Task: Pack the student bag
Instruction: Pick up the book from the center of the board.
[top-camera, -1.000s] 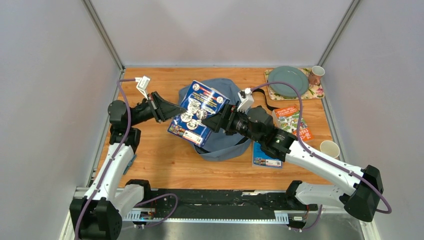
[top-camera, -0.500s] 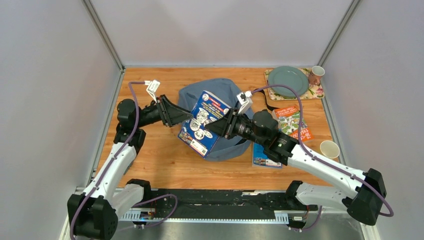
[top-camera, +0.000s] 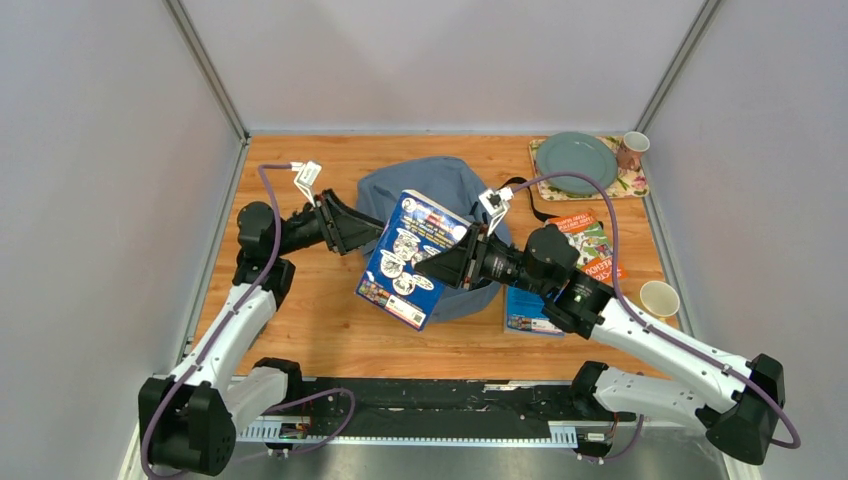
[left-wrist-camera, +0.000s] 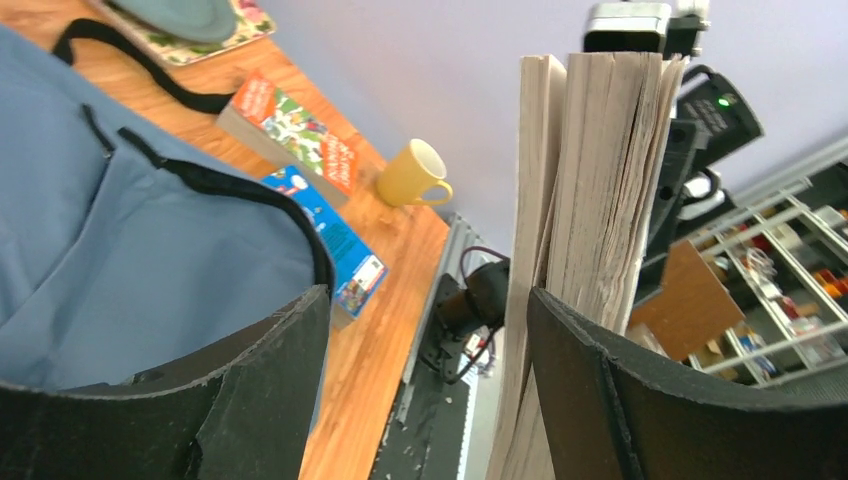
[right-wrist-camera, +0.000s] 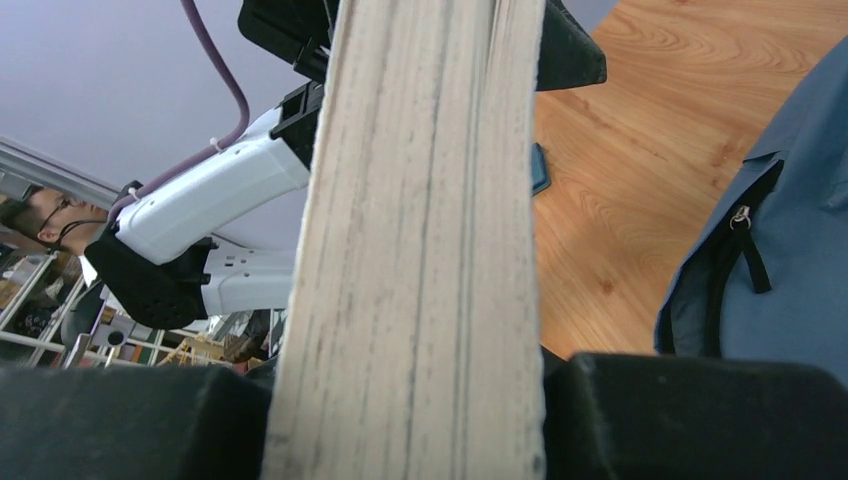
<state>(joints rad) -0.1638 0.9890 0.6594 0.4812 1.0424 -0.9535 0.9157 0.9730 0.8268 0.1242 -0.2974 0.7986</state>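
1. The desk (top-camera: 300, 330) is an orange-brown wood top, closed in on three sides by plain pale grey walls (top-camera: 440, 60) with metal strips in the corners.
2. The student bag (top-camera: 440, 185) lies slumped on the desk under and just beyond both tools. One black strap trails off behind the right tool.
3. Well beyond the right tool, in the far corner, a green plate (top-camera: 577, 160) sits on a floral placemat (top-camera: 634, 184) with a patterned cup (top-camera: 632, 150) beside it.
4. Just right of that tool's wrist lie a green-and-orange book (top-camera: 585, 245) and a thin blue book (top-camera: 527, 312), with a yellow cup (top-camera: 658, 298) farther right.
5. The right tool (top-camera: 432, 268) is clamped on the right edge of a thick blue paperback (top-camera: 412, 258). It holds the paperback tilted above the near side of the bag.
6. The left tool (top-camera: 372, 232) has its jaws spread wide. The paperback's page edge stands between them, close to one finger and clear of the other.
7. A second ago the left tool pinched the paperback's left edge while the right tool was spread open beside it. The grip has now passed across.
8. The paperback lay flatter and farther back over the bag then. It is now steeper and nearer the arm bases.
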